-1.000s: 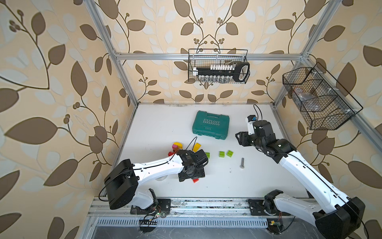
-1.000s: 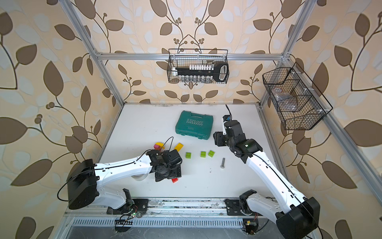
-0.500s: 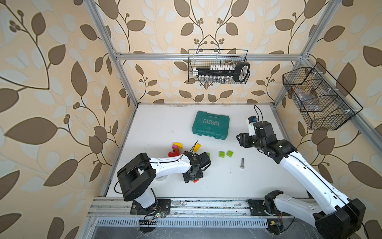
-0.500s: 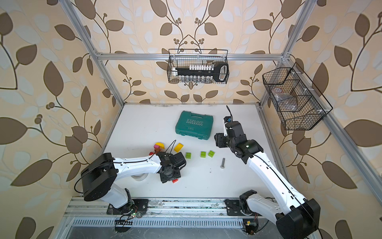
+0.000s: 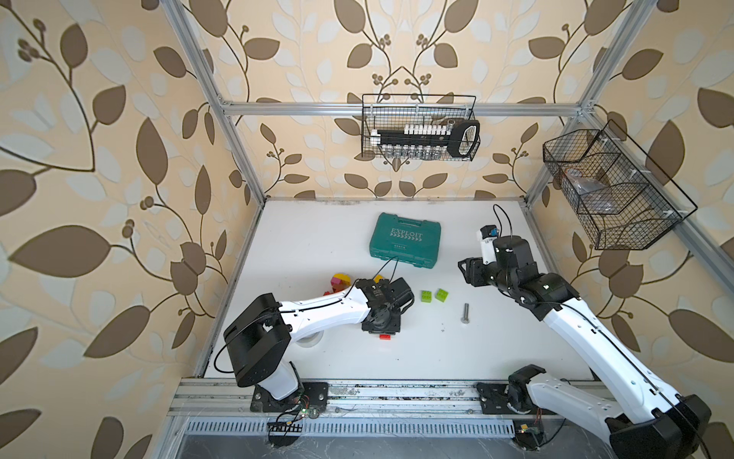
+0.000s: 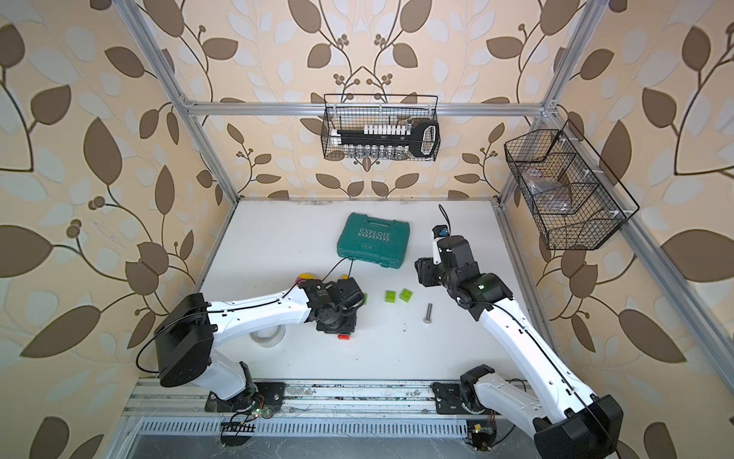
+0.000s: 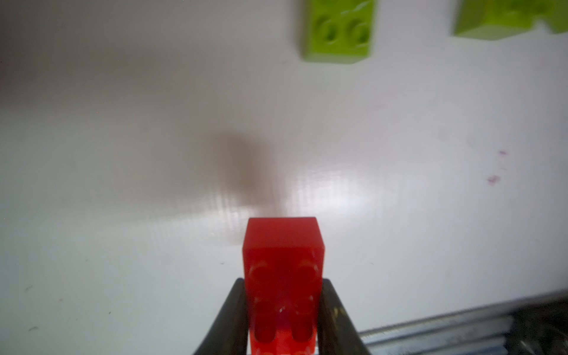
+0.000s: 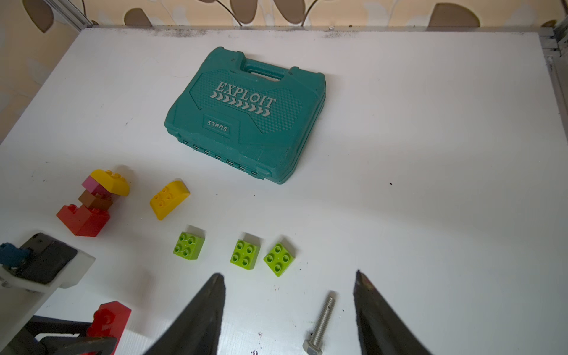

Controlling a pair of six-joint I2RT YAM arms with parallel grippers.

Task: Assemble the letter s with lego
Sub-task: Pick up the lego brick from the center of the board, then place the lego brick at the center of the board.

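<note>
Both sides of a red brick (image 7: 284,239) are clamped by the left gripper (image 7: 283,280); the right gripper (image 8: 287,273) stands apart, touching nothing.

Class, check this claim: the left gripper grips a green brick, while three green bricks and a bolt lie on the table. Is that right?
Not quite. The left wrist view shows the left gripper gripping a red brick, not green. The three green bricks and bolt do lie on the table.
</note>
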